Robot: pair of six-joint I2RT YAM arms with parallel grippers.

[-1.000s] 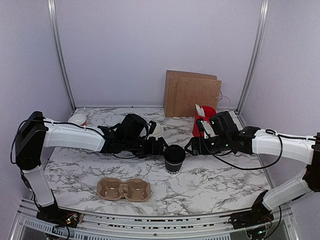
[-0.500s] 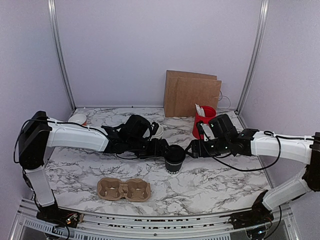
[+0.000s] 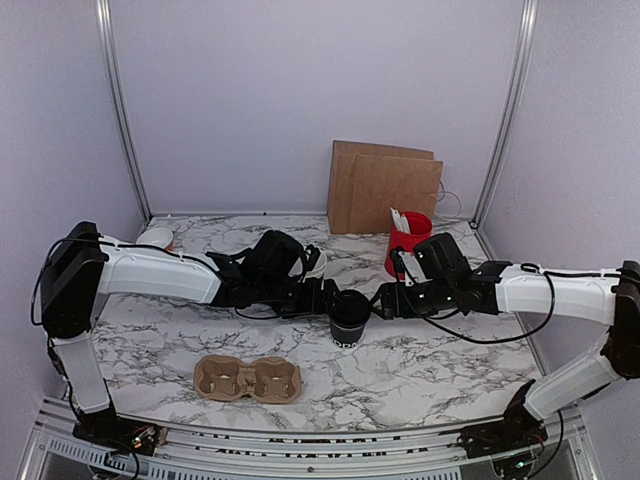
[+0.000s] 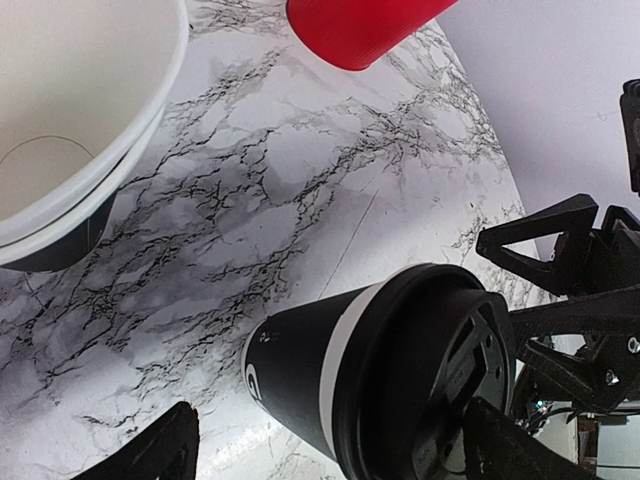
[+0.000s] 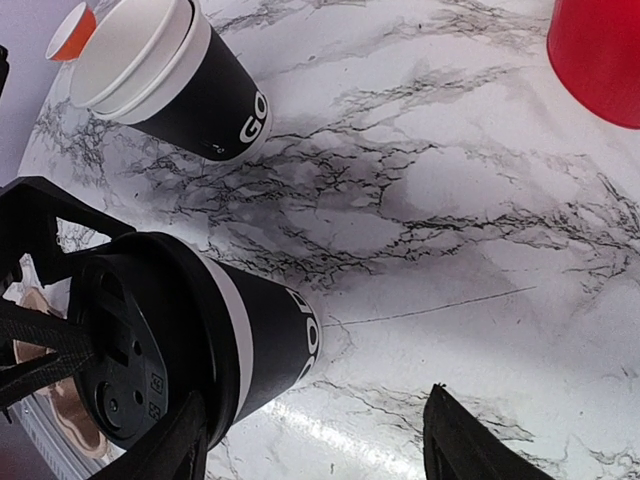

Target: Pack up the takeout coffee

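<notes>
Black paper takeaway cup (image 3: 349,318) with a black round lid (image 4: 440,380) on top stands upright mid-table, just behind the brown moulded-pulp two-cup carrier (image 3: 248,378). Over the last second both arms have barely moved: the left gripper (image 3: 322,297) flanks its left side and the right gripper (image 3: 380,301) its right. Both sets of jaws are apart, neither clamped. Judgement: a lid press or a grasp towards the carrier comes next.

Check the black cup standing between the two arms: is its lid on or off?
On. A black lid caps the black cup in both wrist views, hiding its mouth. Whether it is snapped tight: cannot tell.
</notes>
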